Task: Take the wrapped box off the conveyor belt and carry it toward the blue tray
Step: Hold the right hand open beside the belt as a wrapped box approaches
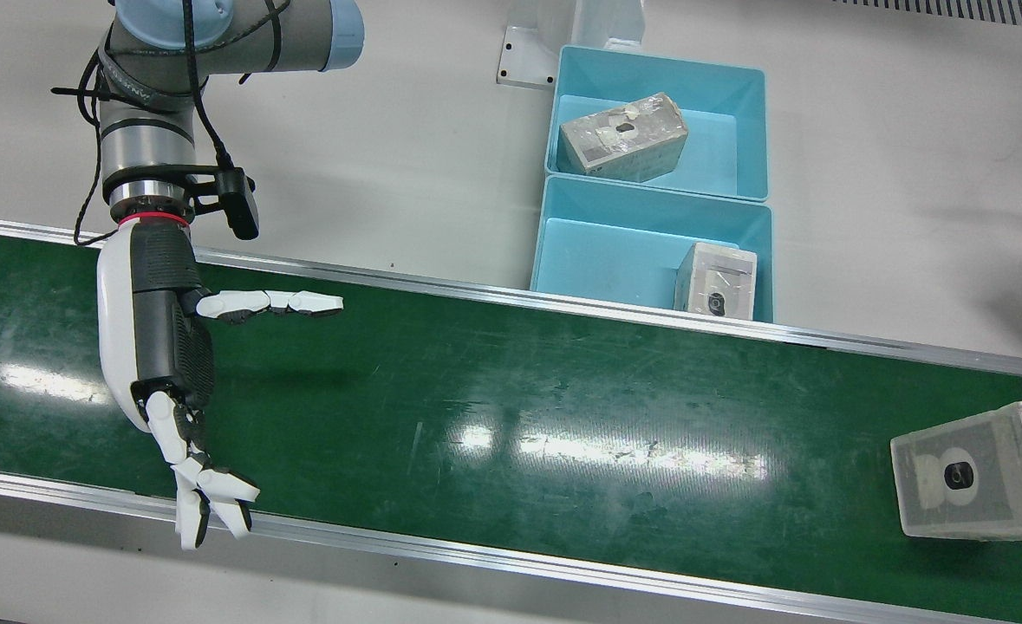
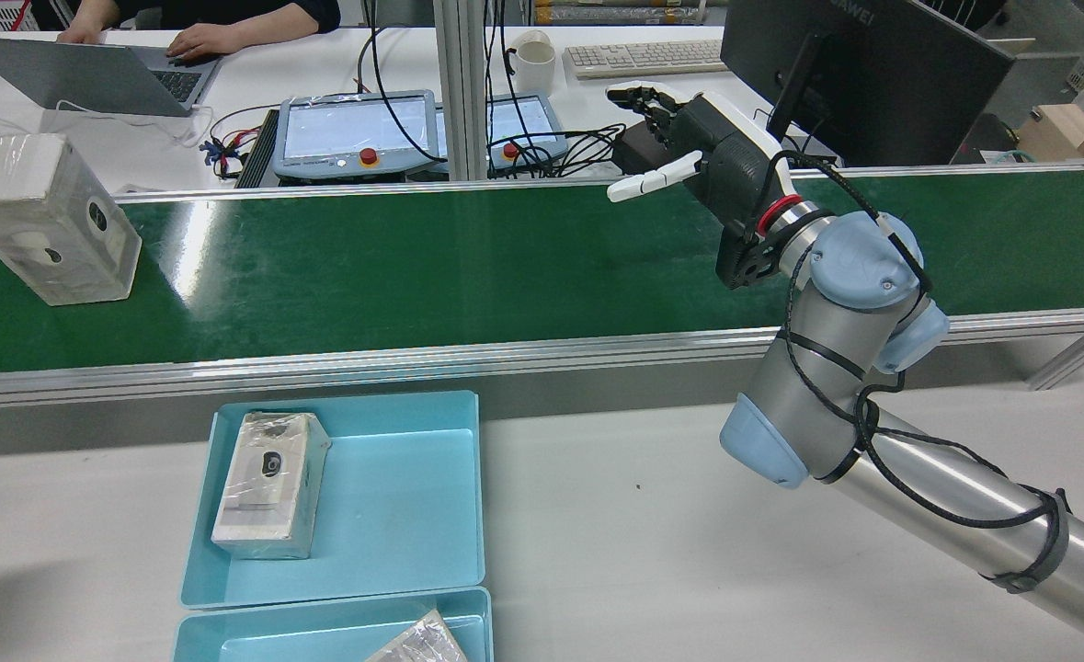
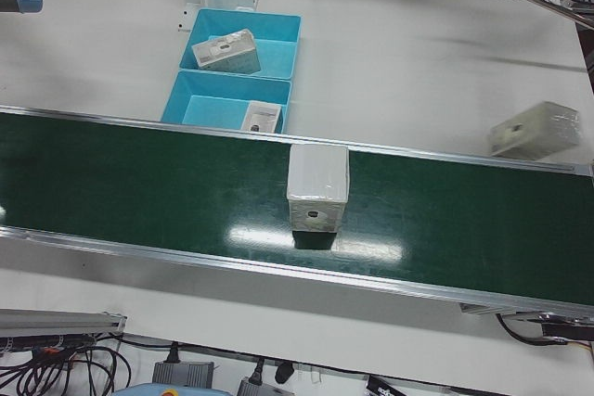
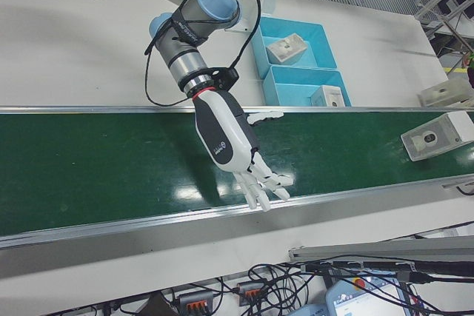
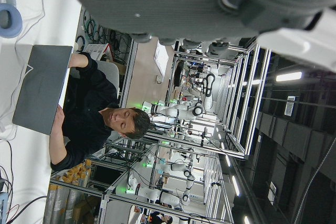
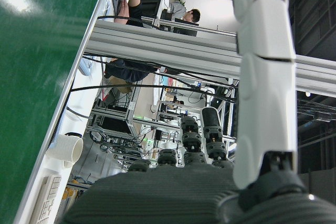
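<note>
A wrapped white box (image 1: 970, 472) stands on the green conveyor belt (image 1: 511, 407), far from my right hand along the belt. It also shows in the rear view (image 2: 45, 221), the left-front view (image 3: 318, 187) and the right-front view (image 4: 437, 137). My right hand (image 1: 172, 347) hovers over the belt, open and empty, fingers spread; it also shows in the rear view (image 2: 689, 138) and the right-front view (image 4: 229, 138). Two blue trays (image 1: 606, 260) sit beside the belt, each holding a wrapped box (image 1: 717, 279). The left hand view shows part of my left hand, a person at a laptop and the lab beyond.
A blurred wrapped box (image 3: 534, 130) shows over the white table beyond the belt; I cannot tell what holds it. Operators' desks with a laptop (image 2: 82, 78), pendants (image 2: 353, 133) and a monitor (image 2: 863, 74) line the belt's far side.
</note>
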Tool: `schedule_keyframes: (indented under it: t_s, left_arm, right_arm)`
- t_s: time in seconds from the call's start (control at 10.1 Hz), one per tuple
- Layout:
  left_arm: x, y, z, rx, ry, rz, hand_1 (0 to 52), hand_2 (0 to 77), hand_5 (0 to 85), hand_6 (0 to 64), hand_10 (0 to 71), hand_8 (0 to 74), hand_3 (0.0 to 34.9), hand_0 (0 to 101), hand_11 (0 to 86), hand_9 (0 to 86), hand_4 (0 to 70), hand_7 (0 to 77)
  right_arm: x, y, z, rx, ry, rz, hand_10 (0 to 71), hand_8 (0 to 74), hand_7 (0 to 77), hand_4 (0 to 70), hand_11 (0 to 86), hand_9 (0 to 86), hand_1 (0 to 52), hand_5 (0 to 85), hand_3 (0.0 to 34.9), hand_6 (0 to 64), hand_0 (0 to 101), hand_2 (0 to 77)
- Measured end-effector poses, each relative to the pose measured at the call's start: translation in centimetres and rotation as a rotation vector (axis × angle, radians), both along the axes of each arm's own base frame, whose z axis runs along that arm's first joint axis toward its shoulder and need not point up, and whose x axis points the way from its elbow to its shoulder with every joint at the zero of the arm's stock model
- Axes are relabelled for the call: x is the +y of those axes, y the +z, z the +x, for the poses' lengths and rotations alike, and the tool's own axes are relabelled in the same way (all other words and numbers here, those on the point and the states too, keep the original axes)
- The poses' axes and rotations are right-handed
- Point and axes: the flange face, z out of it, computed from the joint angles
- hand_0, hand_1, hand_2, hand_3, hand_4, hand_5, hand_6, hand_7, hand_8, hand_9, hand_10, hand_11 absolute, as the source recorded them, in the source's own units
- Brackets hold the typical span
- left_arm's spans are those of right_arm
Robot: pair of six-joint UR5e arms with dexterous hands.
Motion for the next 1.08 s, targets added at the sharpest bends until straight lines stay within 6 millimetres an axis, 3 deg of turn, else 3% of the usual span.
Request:
schedule_keyframes:
  t_s: [0.1, 0.2, 0.3, 0.39, 0.89, 1.08]
  left_arm:
    - [0.00, 0.00, 0.00, 0.000, 0.000, 0.000, 0.0, 0.5, 1.1, 0.0, 0.5, 0.5, 0.0, 0, 0.5, 0.0, 0.0, 0.0]
    - [0.00, 0.00, 0.00, 0.000, 0.000, 0.000, 0.0, 0.5, 1.1, 0.0, 0.5, 0.5, 0.0, 0, 0.5, 0.0, 0.0, 0.0]
    - [0.00, 0.00, 0.00, 0.000, 0.000, 0.000, 0.0, 0.5, 0.5, 0.0, 0.0, 0.5, 0.0, 0, 0.5, 0.0, 0.0, 0.5]
    - [0.00, 0.00, 0.00, 0.000, 0.000, 0.000, 0.0, 0.5, 0.5, 0.0, 0.0, 0.5, 0.0, 0, 0.5, 0.0, 0.0, 0.5]
    - [0.00, 0.00, 0.00, 0.000, 0.000, 0.000, 0.0, 0.5, 1.1, 0.0, 0.5, 0.5, 0.0, 0, 0.5, 0.5, 0.0, 0.5]
    - [0.00, 0.00, 0.00, 0.000, 0.000, 0.000, 0.0, 0.5, 0.5, 0.0, 0.5, 0.5, 0.0, 0, 0.5, 0.5, 0.0, 0.5]
  right_arm:
    - [0.00, 0.01, -0.01, -0.002, 0.000, 0.000, 0.0, 2.7, 3.8, 6.5, 1.6, 2.2, 16.4, 25.6, 1.8, 7.6, 50, 9.8]
    - [-0.01, 0.01, -0.02, -0.003, 0.000, 0.001, 0.0, 2.7, 1.1, 0.0, 1.6, 1.6, 10.4, 20.7, 8.5, 2.7, 47, 5.5]
    - [-0.01, 0.04, -0.01, -0.003, 0.000, 0.001, 0.0, 2.7, 1.1, 0.0, 1.6, 1.6, 10.4, 20.7, 8.5, 2.7, 47, 5.5]
    - [-0.01, 0.06, -0.01, -0.003, 0.001, 0.001, 0.0, 1.1, 1.1, 0.0, 1.6, 1.6, 12.0, 21.3, 12.4, 2.7, 47, 4.9]
    - [0.24, 0.56, -0.34, 0.003, -0.002, -0.005, 0.0, 1.6, 2.2, 1.6, 1.6, 1.6, 12.0, 22.4, 10.7, 3.3, 47, 8.7]
    - [0.28, 0.71, -0.31, 0.000, -0.003, -0.007, 0.0, 2.2, 2.7, 1.6, 1.6, 1.6, 13.6, 22.4, 8.1, 3.3, 47, 8.7]
